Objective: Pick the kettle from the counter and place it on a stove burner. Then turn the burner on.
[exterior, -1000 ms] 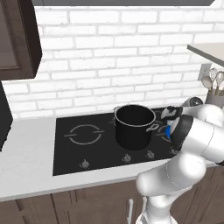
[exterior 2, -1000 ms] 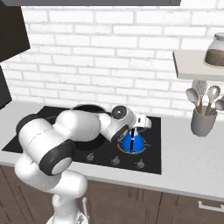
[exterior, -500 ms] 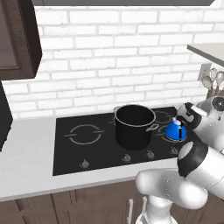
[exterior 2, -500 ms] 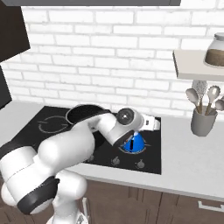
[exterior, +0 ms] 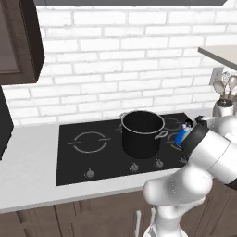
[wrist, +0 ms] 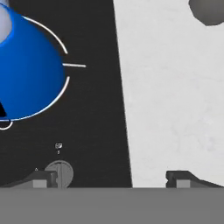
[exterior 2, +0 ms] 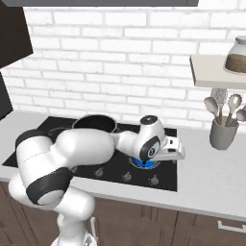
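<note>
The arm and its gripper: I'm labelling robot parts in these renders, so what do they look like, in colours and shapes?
The arm is made of glossy white, rounded, bulging segments with dark bands at the joints and a dark round cap at the wrist. No cables or markings show. The gripper ends in two small dark, blocky finger tips.

We see a white brick wall (exterior: 115,55). Left of it hangs a dark cabinet (exterior: 18,41); right of it a pale shelf (exterior 2: 216,72); below it brown cupboard fronts (exterior: 69,217).
</note>
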